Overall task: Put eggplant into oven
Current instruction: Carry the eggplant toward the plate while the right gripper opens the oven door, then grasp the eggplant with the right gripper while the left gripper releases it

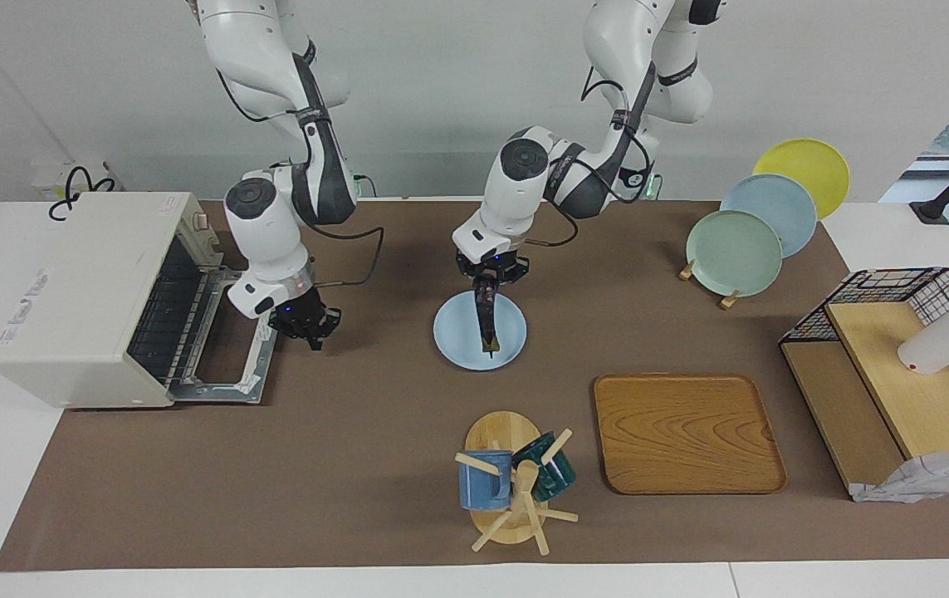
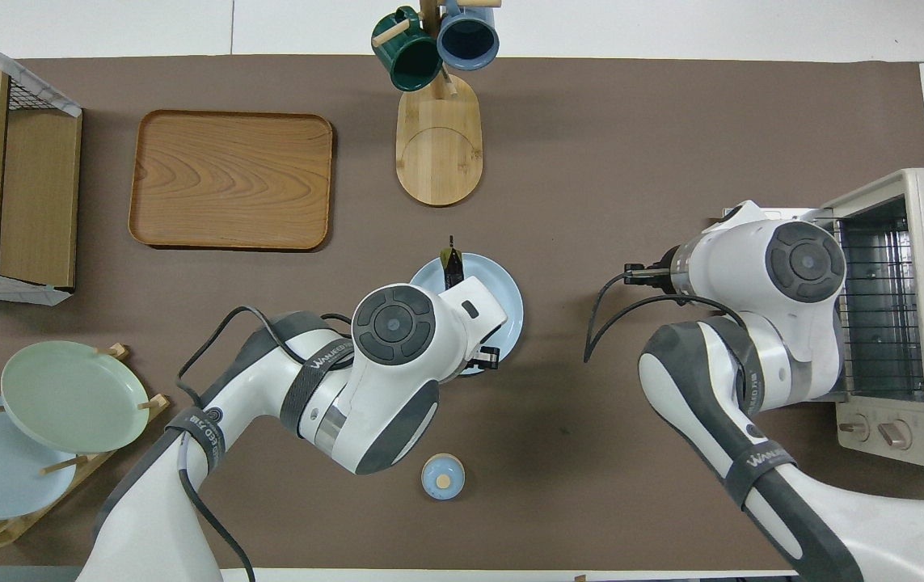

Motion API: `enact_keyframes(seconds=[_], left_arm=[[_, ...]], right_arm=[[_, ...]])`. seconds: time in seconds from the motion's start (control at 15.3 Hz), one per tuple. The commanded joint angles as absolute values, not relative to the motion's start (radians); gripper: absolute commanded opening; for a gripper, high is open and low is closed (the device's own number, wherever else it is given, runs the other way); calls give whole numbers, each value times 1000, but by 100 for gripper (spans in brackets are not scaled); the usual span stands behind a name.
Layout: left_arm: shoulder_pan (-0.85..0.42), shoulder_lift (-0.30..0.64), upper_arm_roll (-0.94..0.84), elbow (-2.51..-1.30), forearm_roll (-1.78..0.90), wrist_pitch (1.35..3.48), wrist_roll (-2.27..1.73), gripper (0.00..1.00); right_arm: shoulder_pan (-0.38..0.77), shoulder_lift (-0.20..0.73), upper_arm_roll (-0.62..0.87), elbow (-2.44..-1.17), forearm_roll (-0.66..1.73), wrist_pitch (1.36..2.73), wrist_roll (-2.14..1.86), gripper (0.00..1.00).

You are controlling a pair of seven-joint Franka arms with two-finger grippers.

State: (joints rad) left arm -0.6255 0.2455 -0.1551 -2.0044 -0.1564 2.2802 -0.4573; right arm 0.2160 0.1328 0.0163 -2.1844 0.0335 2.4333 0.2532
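While the left gripper point(image 1: 487, 282) clamps the eggplant point(image 1: 487, 320), held level above the light-blue plate point(image 1: 459, 335), the right gripper point(image 1: 305, 325) hovers beside the open oven point(image 1: 84, 291) door, jaws nearly shut.

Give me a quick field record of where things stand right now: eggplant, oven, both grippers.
eggplant: held level in the left gripper, stem tip toward the mug rack, over the light blue plate
oven: at the right arm's end of the table, door dropped open, wire rack visible
left gripper: shut on the eggplant
right gripper: over the mat just beside the open door, holding nothing
task status: eggplant not yet in oven
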Motion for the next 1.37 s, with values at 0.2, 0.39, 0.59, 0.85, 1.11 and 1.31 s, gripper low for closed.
enact_keyframes(seconds=[0.2, 0.39, 0.59, 0.85, 1.11, 1.31], left_arm=[[-640, 249, -135, -2014, -175, 2310, -443, 100], [-575, 197, -135, -1997, -175, 2231, -437, 100], [-471, 144, -135, -1948, -175, 2114, -401, 100], [-280, 132, -126, -1806, -175, 1916, -243, 100], [-85, 123, -124, -1738, -164, 1819, -60, 100], [-17, 89, -124, -1726, -109, 1778, -49, 100]], right_arm=[[278, 169, 11, -2008, 51, 2240, 290, 44], [287, 169, 11, -2006, 49, 2238, 290, 44], [342, 167, 14, -1997, 43, 2235, 311, 43], [497, 215, 14, -1828, 32, 2159, 555, 41], [650, 354, 12, -1593, 25, 2117, 806, 37], [753, 513, 12, -1477, -81, 2141, 980, 36]])
